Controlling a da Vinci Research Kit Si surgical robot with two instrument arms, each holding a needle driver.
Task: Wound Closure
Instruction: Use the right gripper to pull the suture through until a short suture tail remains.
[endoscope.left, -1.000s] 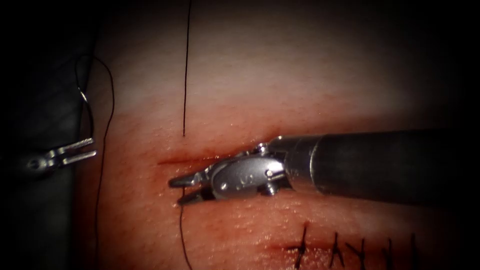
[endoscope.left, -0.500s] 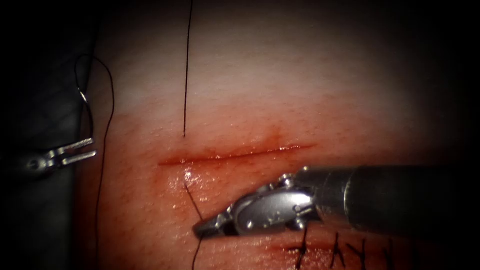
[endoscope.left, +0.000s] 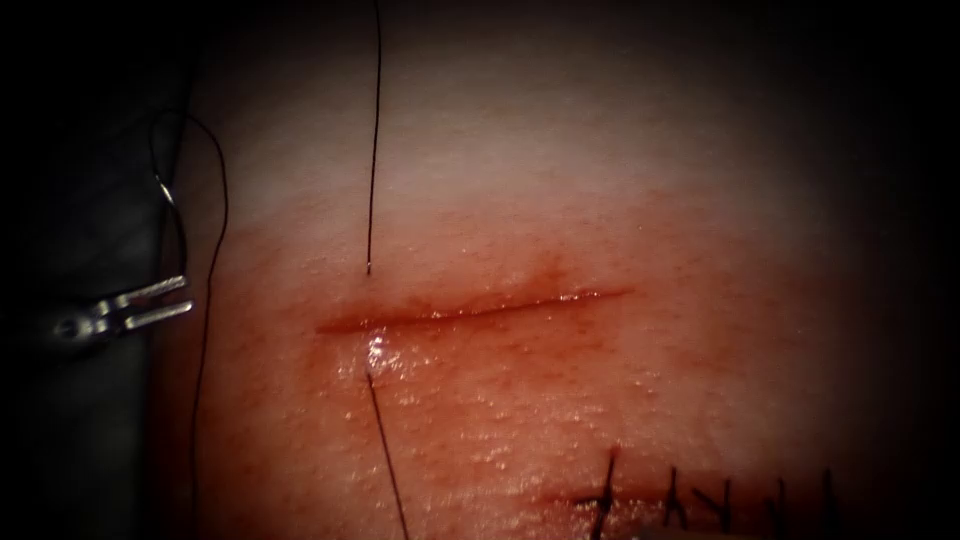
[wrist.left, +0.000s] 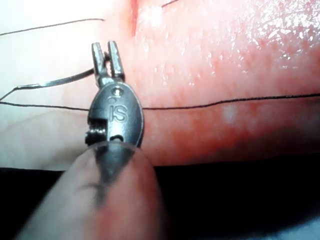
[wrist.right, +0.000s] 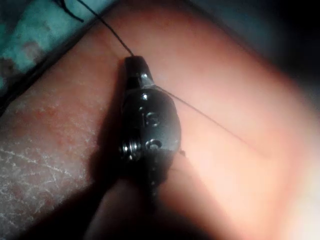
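1. Gripping the needle near one end, the left tool sits left of the cut, off the tissue edge; jaws narrow, needle clear of tissue.
2. Right tool is clamped on the thread, jaws closed.
3. Thread enters above the cut's left end, exits below by wet red fluid, and runs down taut.
4. Finished stitches lie on another cut, lower right.
5. Judgement: needle is stiff, slick and light, so grasp mid-curve. Thread is limp and thin, so pinch firmly. Tissue is soft and tears easily.
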